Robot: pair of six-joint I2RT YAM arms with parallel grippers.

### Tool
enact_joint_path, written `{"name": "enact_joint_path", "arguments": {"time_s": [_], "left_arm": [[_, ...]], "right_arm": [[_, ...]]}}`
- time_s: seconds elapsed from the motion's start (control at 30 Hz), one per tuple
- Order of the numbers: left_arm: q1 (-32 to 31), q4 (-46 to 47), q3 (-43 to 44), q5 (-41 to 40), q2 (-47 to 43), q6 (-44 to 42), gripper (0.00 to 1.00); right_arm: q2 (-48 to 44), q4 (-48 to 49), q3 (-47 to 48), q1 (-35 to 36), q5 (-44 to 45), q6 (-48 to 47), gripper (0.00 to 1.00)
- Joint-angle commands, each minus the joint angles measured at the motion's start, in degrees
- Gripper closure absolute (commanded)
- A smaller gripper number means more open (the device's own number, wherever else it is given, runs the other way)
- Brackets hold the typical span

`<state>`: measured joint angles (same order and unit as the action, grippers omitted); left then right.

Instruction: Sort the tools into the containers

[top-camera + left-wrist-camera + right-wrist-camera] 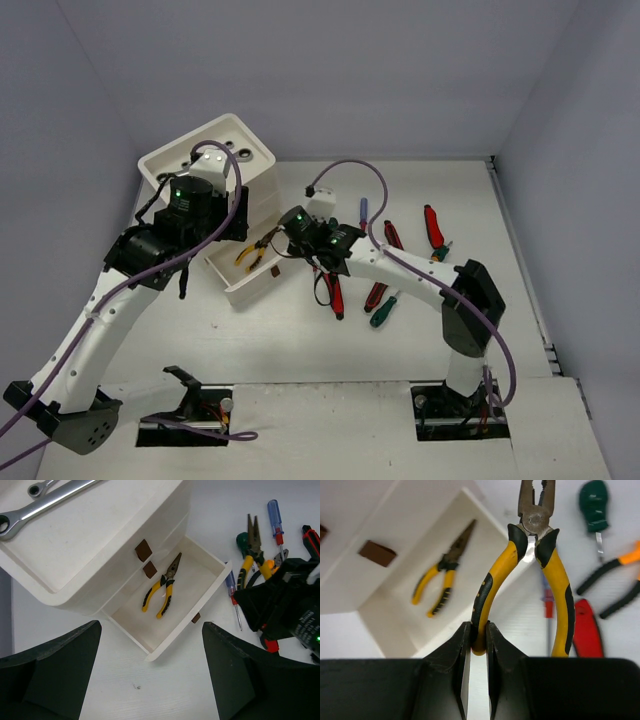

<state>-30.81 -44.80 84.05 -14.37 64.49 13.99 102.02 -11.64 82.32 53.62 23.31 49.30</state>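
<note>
One pliers (162,587) lies in the open drawer (192,624); right gripper (478,642) clamps a second pair (492,587), left gripper (151,625) gapes empty; loose tools (432,225) remain.

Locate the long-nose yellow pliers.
In the left wrist view, the long-nose pliers lie inside the open drawer, centre frame, beside the brown handle tabs.

White arms (95,325), black end effectors (150,677) (475,645), purple cables (350,165), green lights (177,193).
</note>
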Motion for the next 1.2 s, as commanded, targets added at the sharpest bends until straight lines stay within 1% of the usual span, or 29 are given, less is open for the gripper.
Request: {"name": "enact_joint_path", "arguments": {"time_s": [0.0,0.1,0.2,0.37,0.4,0.43,0.5,0.53,0.6,0.67,0.8,0.93,1.07,1.17], "left_arm": [[0.04,1.56,2.62,-3.3,-2.74,-1.2,0.22],[0.05,1.12,2.75,-4.11,-3.57,-1.57,0.22],[0.08,0.76,3.16,-4.72,-4.49,-1.76,0.22],[0.13,0.32,3.14,-5.41,-5.87,-2.3,0.22],[0.13,0.26,3.1,-5.41,-5.99,-2.34,0.22],[0.13,0.14,3.04,-5.41,-6.04,-2.41,0.22],[0.13,-0.06,2.96,-5.35,-5.96,-2.57,0.22],[0.13,-0.11,2.96,-5.24,-5.96,-2.57,0.22],[0.13,-0.12,2.96,-4.92,-5.96,-2.65,0.22],[0.13,-0.04,3.04,-4.96,-5.96,-2.73,0.22],[0.13,-0.03,3.51,-4.82,-5.32,-2.77,0.22],[0.13,-0.03,4.24,-4.32,-4.68,-2.76,0.22],[0.13,-0.02,4.62,-3.66,-4.19,-2.49,0.22],[0.13,0.06,4.49,-2.4,-3.44,-1.71,0.22]], "right_arm": [[7.0,1.53,11.49,2.35,1.14,4.31,1.0],[13.07,1.62,19.01,3.18,0.96,6.82,1.0],[18.4,1.66,23.8,3.72,-0.29,8.74,1.0],[24.19,1.67,31.93,4.66,-1.69,10.06,1.0],[25.13,1.67,32.98,4.81,-1.69,10.19,0.99],[26.74,1.62,34.08,4.92,-1.7,10.48,0.96],[28.34,1.65,35.91,4.89,-2.01,10.49,0.86],[29.06,1.7,36.47,4.83,-2.28,9.9,0.8],[29.59,1.79,36.83,4.99,-2.3,8.59,0.63],[28.96,1.64,36.48,5.01,-1.84,6.3,0.49],[26.4,1.71,35.21,5.01,-1.06,1.86,0.4],[19.54,1.6,29.56,4.27,3.58,-3.3,0.39],[12.64,1.62,18.86,0.72,5.21,-5.78,0.4],[5.16,1.62,7.86,-3.19,4.81,-6.58,0.41]]}}
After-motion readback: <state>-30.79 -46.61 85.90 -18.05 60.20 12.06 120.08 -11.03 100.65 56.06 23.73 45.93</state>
